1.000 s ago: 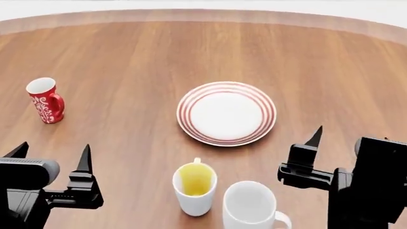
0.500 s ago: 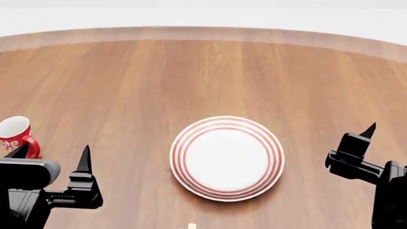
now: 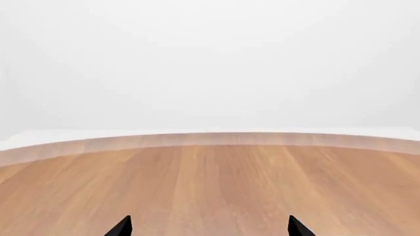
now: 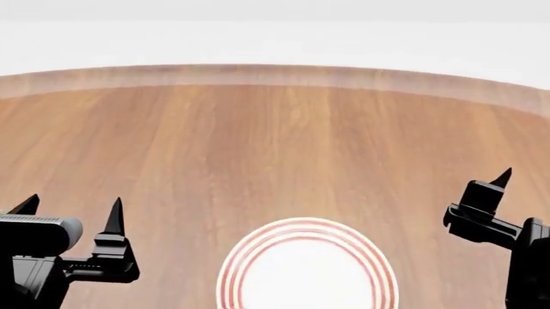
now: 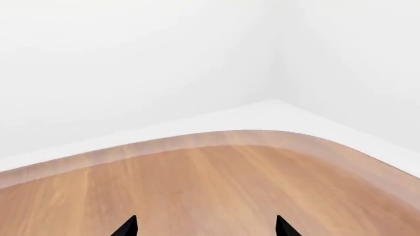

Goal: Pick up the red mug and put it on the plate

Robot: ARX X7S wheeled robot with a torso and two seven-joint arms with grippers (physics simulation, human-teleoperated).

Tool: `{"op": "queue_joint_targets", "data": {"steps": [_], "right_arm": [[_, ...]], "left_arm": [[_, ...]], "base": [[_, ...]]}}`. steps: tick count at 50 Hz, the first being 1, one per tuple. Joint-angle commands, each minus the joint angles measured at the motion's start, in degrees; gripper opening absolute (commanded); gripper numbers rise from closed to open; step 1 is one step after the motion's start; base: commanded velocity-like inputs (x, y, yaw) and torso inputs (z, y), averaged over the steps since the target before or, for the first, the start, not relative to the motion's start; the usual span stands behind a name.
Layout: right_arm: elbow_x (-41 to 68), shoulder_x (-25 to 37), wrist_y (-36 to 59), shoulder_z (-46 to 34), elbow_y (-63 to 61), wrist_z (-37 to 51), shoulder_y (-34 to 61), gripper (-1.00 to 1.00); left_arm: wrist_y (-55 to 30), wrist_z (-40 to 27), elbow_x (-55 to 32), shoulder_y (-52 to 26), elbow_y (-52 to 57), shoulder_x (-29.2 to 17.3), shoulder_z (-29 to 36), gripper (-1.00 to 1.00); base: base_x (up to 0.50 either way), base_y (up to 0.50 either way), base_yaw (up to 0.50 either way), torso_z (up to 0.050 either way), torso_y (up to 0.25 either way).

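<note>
From the head view, the plate [image 4: 306, 270] lay on the wooden table [image 4: 257, 141] at the near edge of the picture, between the two arms, and its nearer part was cut off by the frame. Only its red rings and part of its white centre showed. The red mug appeared in none of the three views, so its place could not be told.

The left gripper [image 4: 71, 209] stood at the lower left, its two pointed fingers well apart and nothing between them; its body ran partly out of the frame. The left wrist view showed only the two black fingertips [image 3: 121, 226], spread wide over bare wood.

The right gripper [image 4: 485, 199] sat at the right edge. One pointed finger [image 4: 501, 177] showed there, the rest being cut off by the frame. In the right wrist view both tips [image 5: 126, 227] stood spread and empty, with the table's curved far edge and pale wall beyond.
</note>
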Motion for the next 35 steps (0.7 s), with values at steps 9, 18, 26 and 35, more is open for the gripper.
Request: {"op": "queue_joint_targets", "data": {"steps": [9, 18, 26, 35], "right_arm": [[-1.9, -0.8, -0.6, -1.1, 2.2, -0.6, 0.0, 1.0], [-1.9, -0.5, 0.1, -2.1, 1.8, -0.5, -0.1, 1.0], [-1.7, -0.5, -0.5, -2.4, 3.1, -0.8, -0.1, 1.0], [-1.7, -0.3, -1.0, -2.7, 3.8, -0.8, 0.0, 1.0]], "left_arm": [[1.5, 1.1, 0.5, 0.2, -1.7, 0.7, -0.9, 1.0], [1.9, 0.8, 0.3, 0.3, -2.0, 0.4, -0.9, 1.0], [-0.9, -7.5, 2.3, -2.6, -5.6, 3.6, -4.7, 1.0], [0.6, -18.4, 4.3, -5.5, -11.2, 7.8, -11.1, 1.0]], "base": [[0.17, 0.0, 0.0, 0.0, 0.0], [0.0, 0.0, 0.0, 0.0, 0.0], [0.0, 0.0, 0.0, 0.0, 0.0], [0.0, 0.0, 0.0, 0.0, 0.0]]}}
